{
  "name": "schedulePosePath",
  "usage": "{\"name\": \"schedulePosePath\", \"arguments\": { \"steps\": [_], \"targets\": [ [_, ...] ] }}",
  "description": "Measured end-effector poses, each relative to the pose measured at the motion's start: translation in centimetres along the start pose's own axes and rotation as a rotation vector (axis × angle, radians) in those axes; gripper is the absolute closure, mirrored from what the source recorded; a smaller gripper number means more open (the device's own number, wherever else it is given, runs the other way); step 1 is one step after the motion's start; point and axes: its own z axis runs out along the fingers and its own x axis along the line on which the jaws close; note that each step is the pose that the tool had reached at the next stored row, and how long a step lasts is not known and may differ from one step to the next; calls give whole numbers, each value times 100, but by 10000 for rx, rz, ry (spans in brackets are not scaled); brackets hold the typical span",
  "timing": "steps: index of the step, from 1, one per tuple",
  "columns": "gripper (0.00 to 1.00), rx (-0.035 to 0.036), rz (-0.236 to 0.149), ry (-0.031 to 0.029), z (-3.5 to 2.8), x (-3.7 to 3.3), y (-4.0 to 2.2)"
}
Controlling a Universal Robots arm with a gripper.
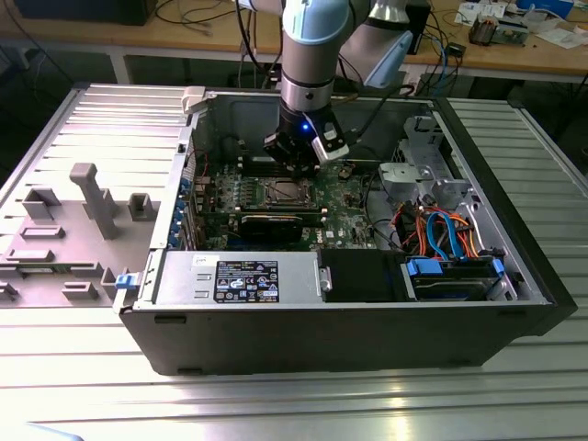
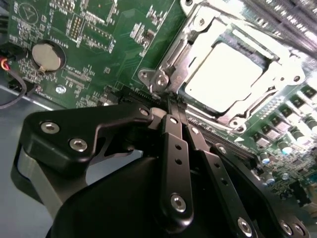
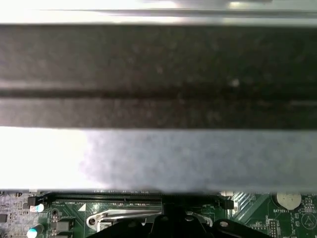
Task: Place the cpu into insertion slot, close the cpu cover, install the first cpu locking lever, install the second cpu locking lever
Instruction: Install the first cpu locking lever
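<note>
The open computer case (image 1: 514, 276) lay on its side on a ribbed metal table (image 1: 276, 404), with a grey tray of raised holders beside it toward the exterior view's left. Inside the case sat the green motherboard (image 1: 349, 216), a grey power supply (image 1: 239, 276) along the near wall, a black drive bay (image 1: 363, 276) next to it, and a blue-handled drive carrier (image 1: 455, 271) with orange and blue cables (image 1: 441, 230) above it.

The insertion slot (image 1: 283, 191) sat near the middle of the motherboard. In the second wrist view the cpu (image 2: 225, 77) lay seated in the slot, its pale metal top showing through the window of the cpu cover (image 2: 198, 34), which lay down flat over it. A round coin battery (image 2: 48, 56) sat on the board well apart from the socket.

The gripper (image 2: 171, 101) was down inside the case, just beside the socket. Its black fingers (image 2: 176, 144) were drawn together to a narrow gap, their tips at a thin metal lever (image 2: 156, 79) at the corner of the socket frame; whether they pinched it could not be told
</note>
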Motion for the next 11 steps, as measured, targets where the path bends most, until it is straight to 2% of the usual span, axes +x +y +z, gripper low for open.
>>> {"name": "schedulePosePath", "arguments": {
  "steps": [1, 4, 6, 11],
  "targets": [
    [89, -44, 1, -4, -13, 0, 4],
    [89, -33, 1, 0, -125, -1, 17],
    [89, -24, -1, 0, -135, -1, 18],
    [89, 94, 0, 4, -141, 0, -31]
  ]
}}
